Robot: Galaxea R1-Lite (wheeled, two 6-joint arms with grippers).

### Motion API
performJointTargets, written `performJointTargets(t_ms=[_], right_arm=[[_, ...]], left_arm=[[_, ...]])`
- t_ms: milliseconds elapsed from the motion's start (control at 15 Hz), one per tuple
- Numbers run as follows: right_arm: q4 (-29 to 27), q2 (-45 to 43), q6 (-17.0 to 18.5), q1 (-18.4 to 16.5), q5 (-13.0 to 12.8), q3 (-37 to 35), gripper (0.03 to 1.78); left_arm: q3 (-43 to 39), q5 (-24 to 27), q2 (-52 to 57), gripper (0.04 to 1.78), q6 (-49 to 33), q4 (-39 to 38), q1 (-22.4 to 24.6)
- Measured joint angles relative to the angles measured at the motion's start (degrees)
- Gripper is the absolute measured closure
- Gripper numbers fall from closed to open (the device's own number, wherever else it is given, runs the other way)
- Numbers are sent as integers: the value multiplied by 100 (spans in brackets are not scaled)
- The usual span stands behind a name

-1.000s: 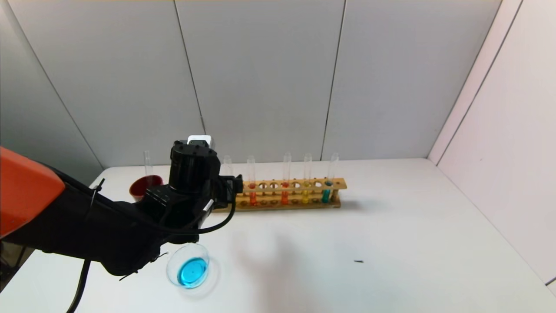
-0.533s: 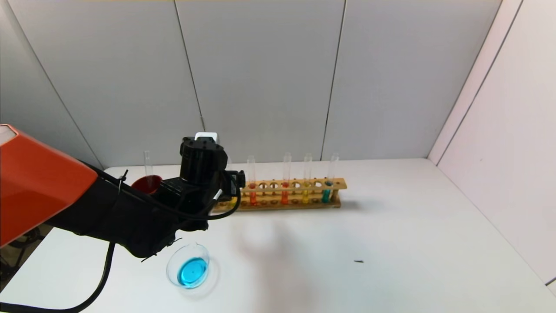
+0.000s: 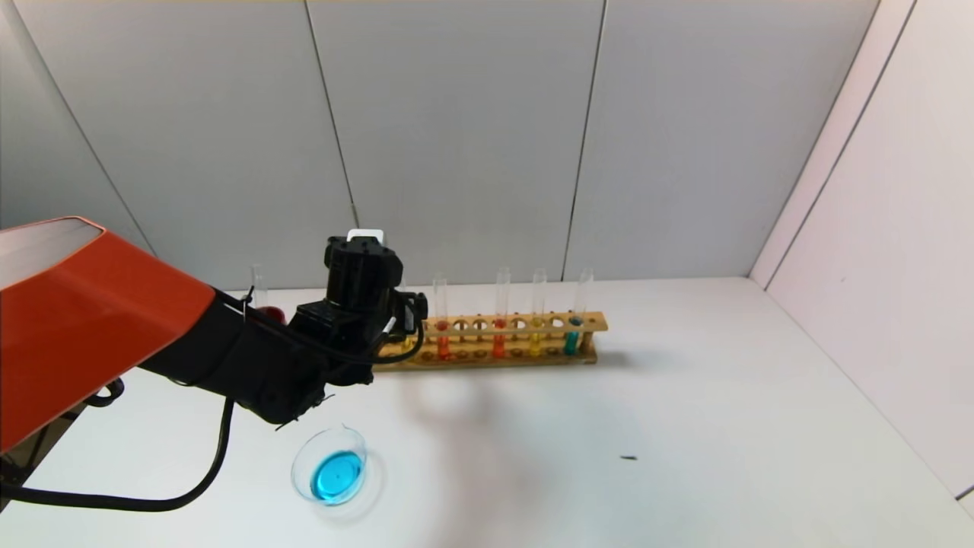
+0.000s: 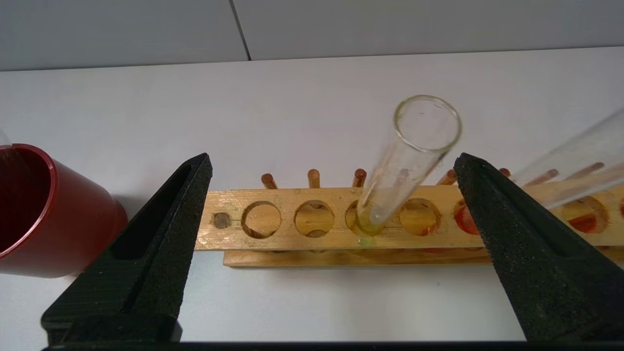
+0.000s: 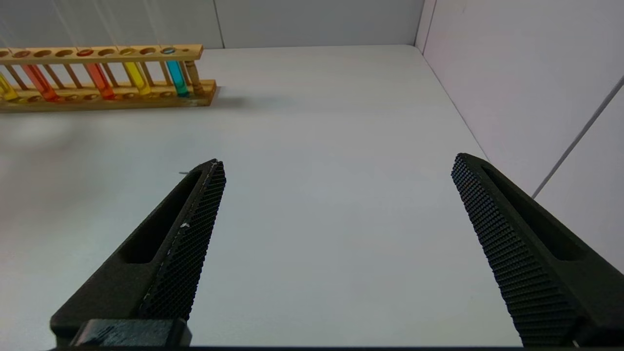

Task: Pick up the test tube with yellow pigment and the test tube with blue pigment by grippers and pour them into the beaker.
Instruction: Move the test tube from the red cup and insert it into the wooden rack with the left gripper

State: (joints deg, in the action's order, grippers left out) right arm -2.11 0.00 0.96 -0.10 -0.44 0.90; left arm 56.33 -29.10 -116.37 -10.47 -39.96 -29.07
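My left gripper (image 4: 332, 163) is open at the left end of the wooden rack (image 4: 292, 222). A clear tube with yellow pigment at its base (image 4: 414, 156) stands tilted in a rack hole between the two jaws, nearer one jaw and touching neither. In the head view my left wrist (image 3: 358, 297) hides that tube. A second yellow tube (image 3: 535, 335) and the blue tube (image 3: 571, 335) stand at the rack's right end. The beaker (image 3: 331, 476) holds blue liquid, on the table near my left arm. My right gripper (image 5: 336, 163) is open and empty over bare table.
A dark red cup (image 4: 48, 209) stands just left of the rack, with a clear tube (image 3: 259, 283) in it. Two orange-red tubes (image 3: 442, 339) (image 3: 498, 339) stand mid-rack. The rack (image 3: 502, 339) lies along the back of the table. A small dark speck (image 3: 628, 457) lies to the right.
My left arm has moved a little back and right, at the rack's left end. The beaker and the tubes have not moved.
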Motion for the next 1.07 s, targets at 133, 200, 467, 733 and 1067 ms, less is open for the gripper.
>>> performJointTargets(t_ms=[133,200,467,733,1067], right_arm=[[0,0,0,0,0,0,11],[0,0,0,0,0,0,11],[0,0,-2,0,0,0,11],[0,0,0,0,0,0,11],[0,0,-2,0,-2,-2,11]], left_arm=[[74,50,-89,7,2,-2,63],[98,110,-118,7,2,2,77],[146,146,-196,7,2,-4,94],[213,145,-236,8,0,5,94],[216,143,-240,49,0,-26,41]])
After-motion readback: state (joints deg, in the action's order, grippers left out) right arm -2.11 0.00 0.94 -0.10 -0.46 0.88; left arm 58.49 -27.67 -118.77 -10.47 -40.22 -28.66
